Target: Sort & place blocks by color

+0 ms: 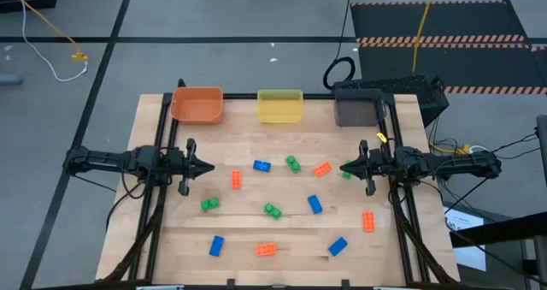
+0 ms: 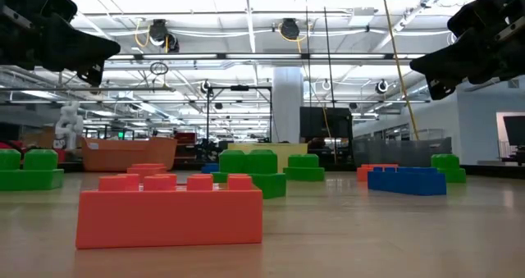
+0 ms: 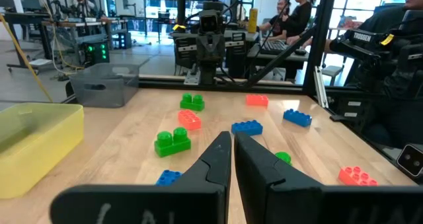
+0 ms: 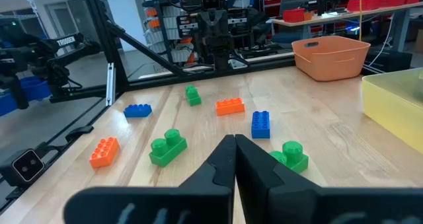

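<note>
Studded plastic blocks (image 1: 272,210), blue/green/orange, scattered loose across pale wood table (image 1: 179,239). Orange bin (image 1: 197,104), yellow bin (image 1: 280,106), grey bin (image 1: 357,112) lined along far edge, nothing visible inside. Left gripper (image 1: 208,168) and right gripper (image 1: 345,167) both pinched closed, holding nothing, hanging over table sides.

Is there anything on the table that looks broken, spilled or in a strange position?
Nothing stands out. The blocks, such as a blue one, a green one and an orange one, lie scattered loose on the wooden table, and none looks damaged. The orange bin, yellow bin and grey bin stand in a row along the far edge.
</note>
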